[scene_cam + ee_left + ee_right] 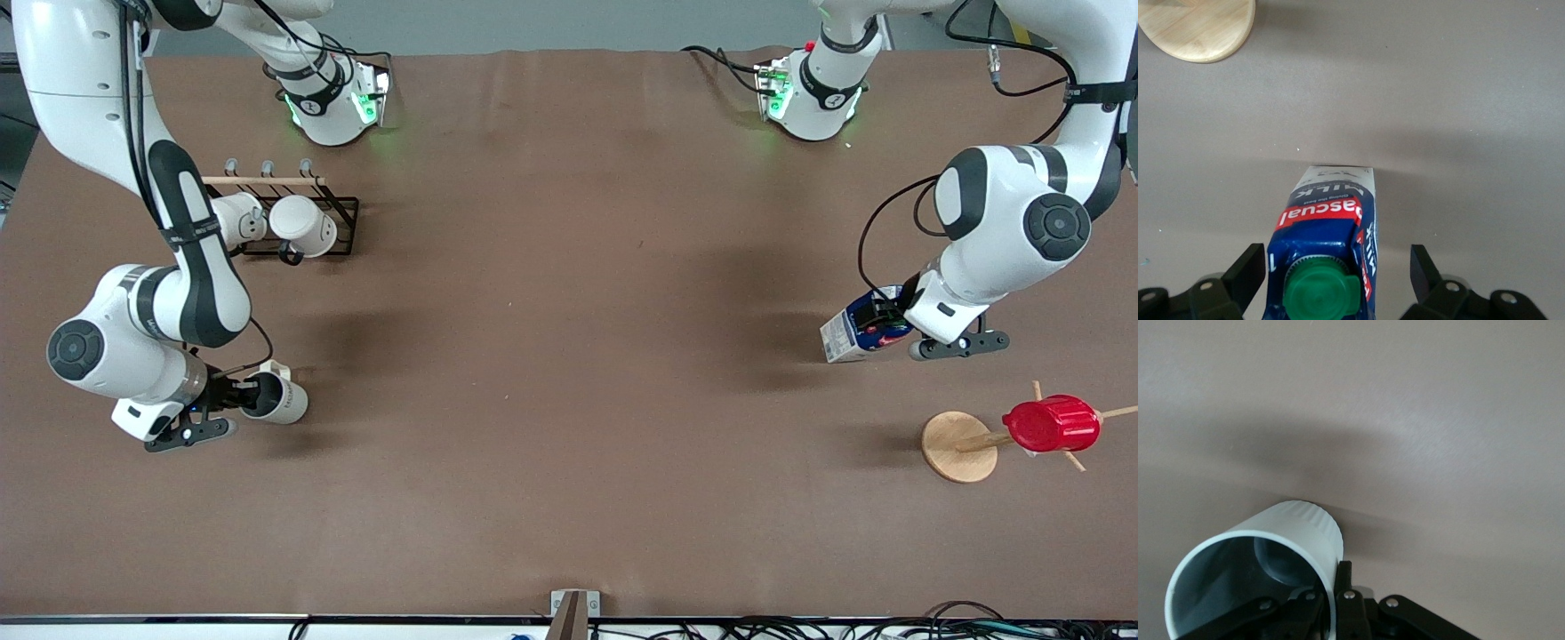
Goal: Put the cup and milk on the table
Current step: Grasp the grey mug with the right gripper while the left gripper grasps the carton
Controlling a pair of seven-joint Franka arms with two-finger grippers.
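The right gripper (pixel 233 397) is sitting low over the tabletop (pixel 569 400) at the right arm's end, its fingers (pixel 1343 587) clenching the wall of the cup (pixel 277 399) at the rim, one finger inside the dark grey hollow and one outside. The cup is lying tilted in that grip, its mouth turned back toward the fingers and its base pointing away from them; whether the base is touching the tabletop cannot be told. Toward the left arm's end, a red ribbed cup (pixel 1052 424) is hanging on a wooden stand (pixel 958 445). Farther from the front camera than that stand, the left gripper (pixel 880 316) is hovering around the milk (pixel 862 331), its fingers (pixel 1245 270) spread wide and standing clear of both sides of the carton, gripping nothing. The milk is standing between them with its green cap (pixel 1319 293) nearest the fingers. Farther still, at the right arm's end, two plain white mugs (pixel 302 225) are resting in a black wire rack (pixel 342 222).
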